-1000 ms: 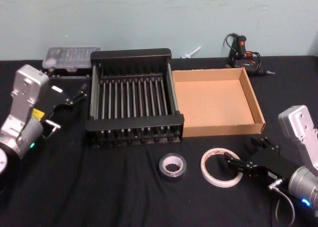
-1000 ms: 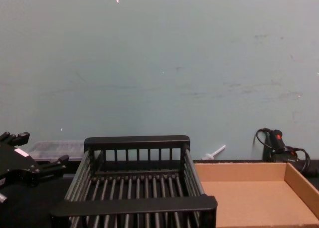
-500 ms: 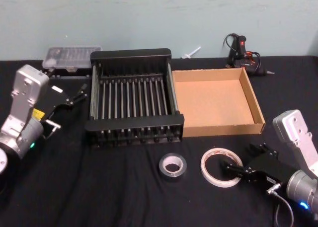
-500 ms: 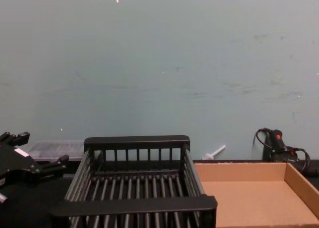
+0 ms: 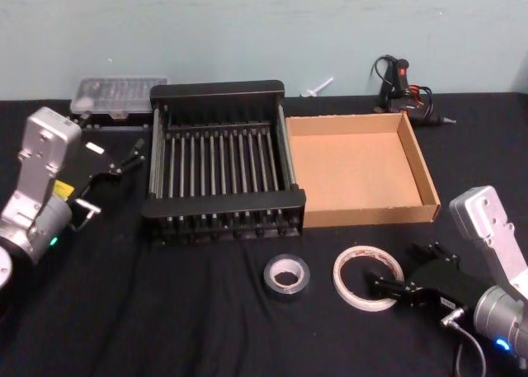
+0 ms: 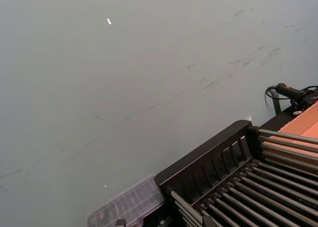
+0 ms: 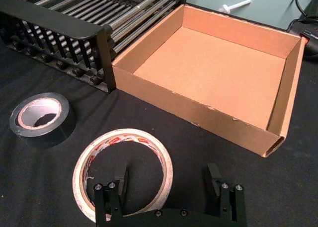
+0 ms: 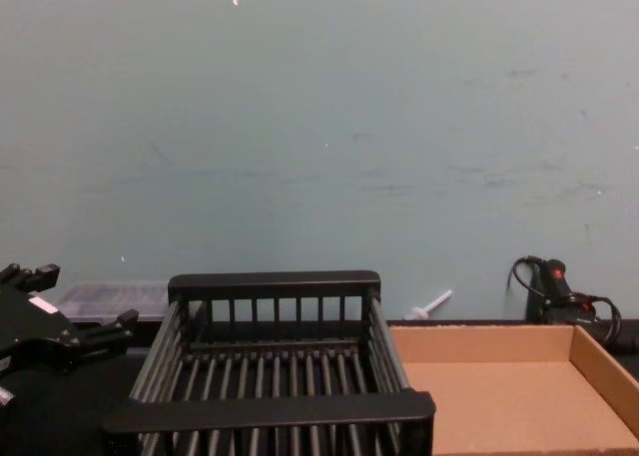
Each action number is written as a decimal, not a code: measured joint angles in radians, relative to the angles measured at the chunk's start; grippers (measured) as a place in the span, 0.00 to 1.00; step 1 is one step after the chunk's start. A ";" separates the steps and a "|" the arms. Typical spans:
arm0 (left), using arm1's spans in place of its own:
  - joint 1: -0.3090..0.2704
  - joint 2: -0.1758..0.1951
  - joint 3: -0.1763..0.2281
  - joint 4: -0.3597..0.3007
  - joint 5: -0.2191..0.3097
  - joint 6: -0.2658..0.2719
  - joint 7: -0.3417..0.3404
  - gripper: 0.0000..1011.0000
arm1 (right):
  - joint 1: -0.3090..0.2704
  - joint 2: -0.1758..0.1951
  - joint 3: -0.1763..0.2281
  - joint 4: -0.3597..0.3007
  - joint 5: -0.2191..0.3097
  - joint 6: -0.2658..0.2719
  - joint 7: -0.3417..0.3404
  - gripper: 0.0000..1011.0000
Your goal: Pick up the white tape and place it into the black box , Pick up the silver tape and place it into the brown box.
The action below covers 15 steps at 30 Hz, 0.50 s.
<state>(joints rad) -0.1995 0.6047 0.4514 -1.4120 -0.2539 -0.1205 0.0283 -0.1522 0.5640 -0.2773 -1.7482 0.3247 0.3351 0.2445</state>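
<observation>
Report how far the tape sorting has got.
Nothing is done: the black box and brown box hold no tape. In hand: the right end effector, open, straddles the white tape rim on the table. The silver tape lies untouched. The left end effector waits beside the crate.

Even, soft indoor light with faint shadows; the black table (image 5: pixel 206 327) swallows detail, the wall (image 8: pixel 319 127) looks flat, and the head view is slightly grainy

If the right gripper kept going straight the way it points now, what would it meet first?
Most likely the flat whitish ring of tape: the open right gripper already straddles its near-side rim. Beyond it lies the tan cardboard tray.
</observation>
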 joint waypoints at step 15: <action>0.000 0.000 0.000 0.000 0.000 0.000 0.000 0.99 | -0.008 -0.022 0.018 0.000 -0.028 0.013 0.026 0.99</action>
<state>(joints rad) -0.1996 0.6047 0.4514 -1.4120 -0.2539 -0.1205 0.0283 -0.1606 0.5418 -0.2596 -1.7480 0.2969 0.3482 0.2701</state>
